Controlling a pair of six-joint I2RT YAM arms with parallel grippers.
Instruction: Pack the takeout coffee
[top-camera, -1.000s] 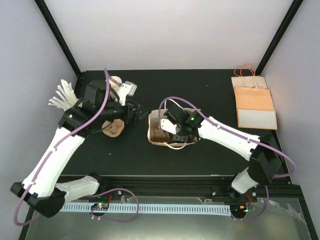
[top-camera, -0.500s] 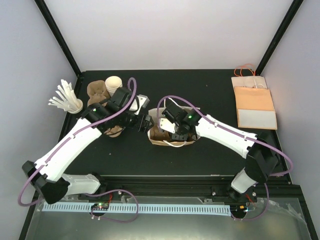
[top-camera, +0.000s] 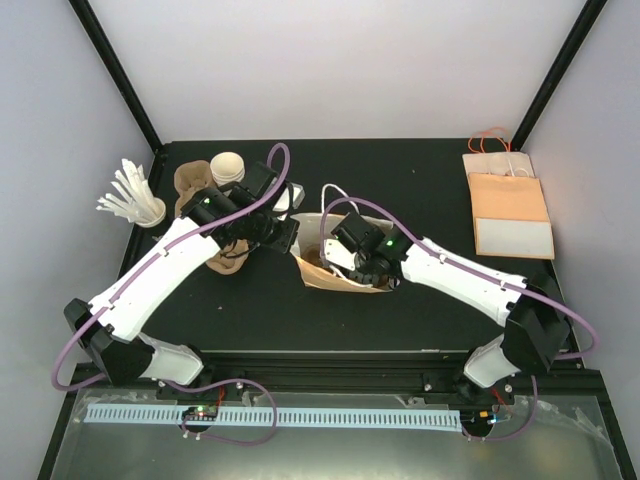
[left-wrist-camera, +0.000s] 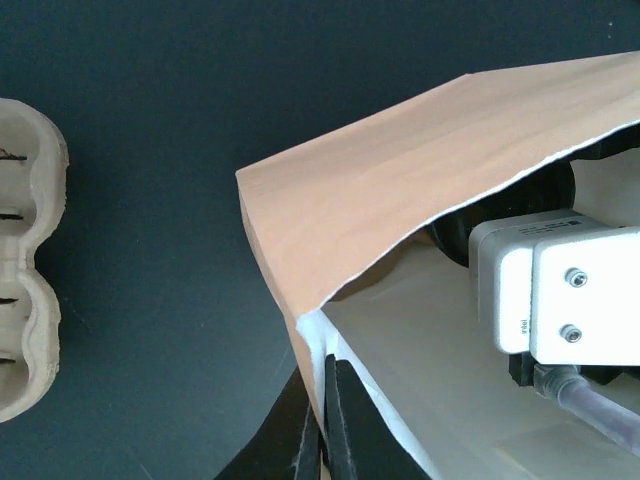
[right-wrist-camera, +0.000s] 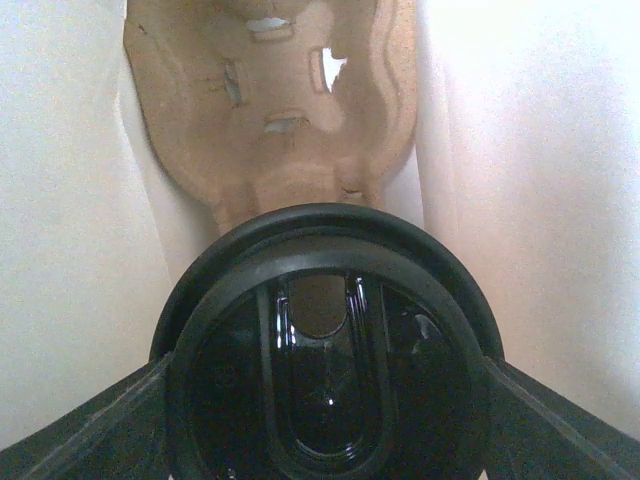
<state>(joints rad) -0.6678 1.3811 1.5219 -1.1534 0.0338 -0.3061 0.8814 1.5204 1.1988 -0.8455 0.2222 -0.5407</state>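
My left gripper (left-wrist-camera: 323, 400) has just pinched shut on the rim of the brown paper bag (left-wrist-camera: 400, 190) at mid-frame, steadying its mouth while my right gripper (right-wrist-camera: 322, 425) holds the takeout coffee (right-wrist-camera: 325, 340) clamped inside, ready to lower.

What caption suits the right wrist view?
Right gripper holds round black plastic-lidded coffee cup inside white-lined paper bag, above brown moulded-pulp cup carrier.

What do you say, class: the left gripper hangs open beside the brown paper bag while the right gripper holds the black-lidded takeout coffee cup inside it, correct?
Not quite. The left gripper is not open: the left wrist view shows it shut, pinching the brown paper bag at its rim. The right gripper does hold the black-lidded takeout coffee cup inside it.
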